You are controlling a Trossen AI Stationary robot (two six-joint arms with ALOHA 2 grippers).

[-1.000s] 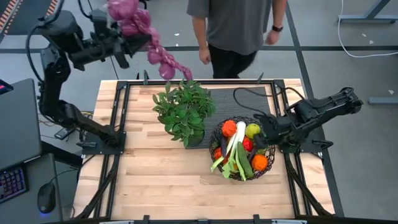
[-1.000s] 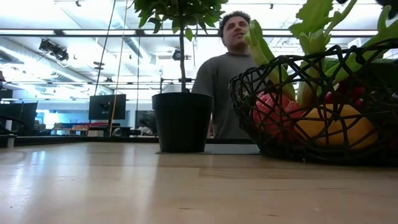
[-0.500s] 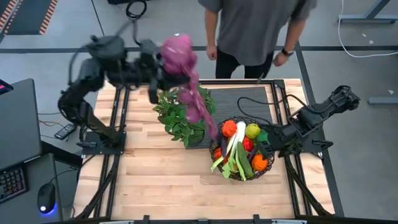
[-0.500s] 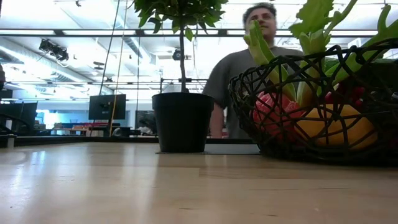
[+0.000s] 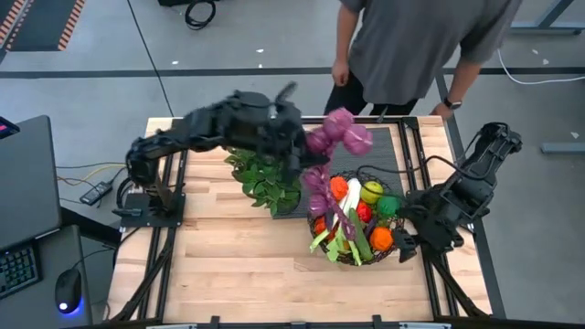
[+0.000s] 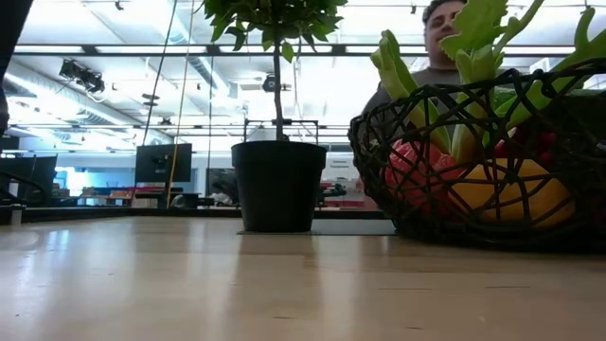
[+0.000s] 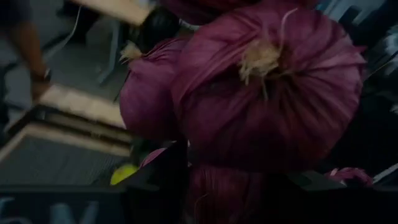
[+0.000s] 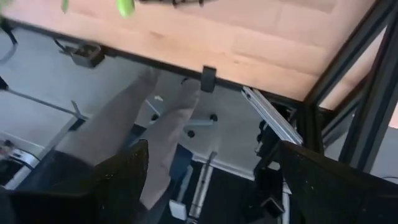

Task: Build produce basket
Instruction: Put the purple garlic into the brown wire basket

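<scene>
A long purple bunch of round bulbs hangs from my left gripper, which reaches over the potted plant. The bunch's lower end is above the left rim of the dark wire basket. The basket stands on the table and holds orange tomatoes, a leek and other produce; it also shows in the low view. My right gripper is open and empty by the basket's near right side. My left gripper is shut on the purple bunch. The bulbs fill its wrist view and sit between the two dark fingers. Which part of the bunch they have is hidden by the bulbs themselves. The bunch is lifted clear and hangs slack below.
The plant's black pot stands left of the basket. A black ribbed mat lies at the table's far edge. A person stands just beyond the far right edge. Bare wood lies at the near left.
My left arm has swung from beyond the table's far left corner toward the right, over the plant and toward the basket, with the purple bunch swinging below it. My right gripper has drawn back from the basket toward the near edge. The person has walked right.
</scene>
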